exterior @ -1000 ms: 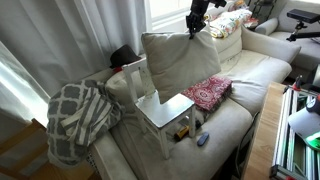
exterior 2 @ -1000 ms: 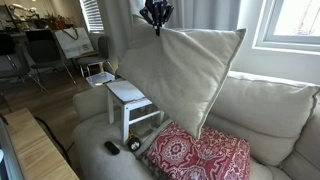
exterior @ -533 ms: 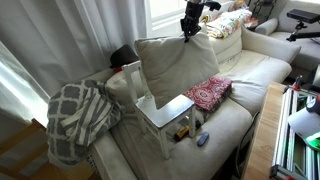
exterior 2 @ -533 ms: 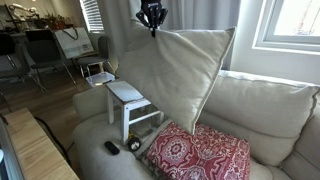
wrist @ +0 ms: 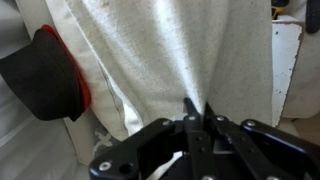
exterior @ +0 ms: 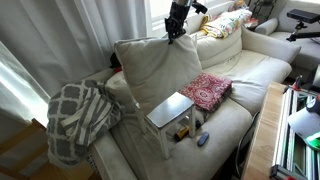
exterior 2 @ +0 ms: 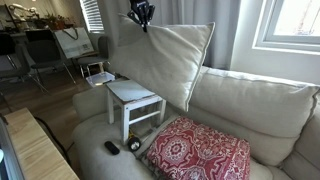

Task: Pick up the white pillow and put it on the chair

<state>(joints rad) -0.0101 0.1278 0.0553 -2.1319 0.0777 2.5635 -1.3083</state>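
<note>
The white pillow (exterior: 155, 72) hangs in the air from its top edge, over the back of the small white chair (exterior: 172, 109) that stands on the sofa. It also shows in an exterior view (exterior 2: 160, 58), above the chair's seat (exterior 2: 134, 92). My gripper (exterior: 176, 30) is shut on the pillow's upper edge, also seen in an exterior view (exterior 2: 144, 22). In the wrist view the gripper (wrist: 196, 110) pinches the cream fabric (wrist: 170, 55), and the chair's seat edge (wrist: 286, 60) shows at the right.
A red patterned cushion (exterior: 208, 90) lies on the sofa beside the chair, also seen in an exterior view (exterior 2: 195, 152). A grey-white lattice blanket (exterior: 78, 118) drapes the sofa arm. A black and red cap (wrist: 45, 72) lies below. Small dark items (exterior 2: 112, 148) lie on the sofa seat by the chair's legs.
My gripper has carried the pillow sideways towards the chair, and the pillow now hangs over the chair's back and covers it.
</note>
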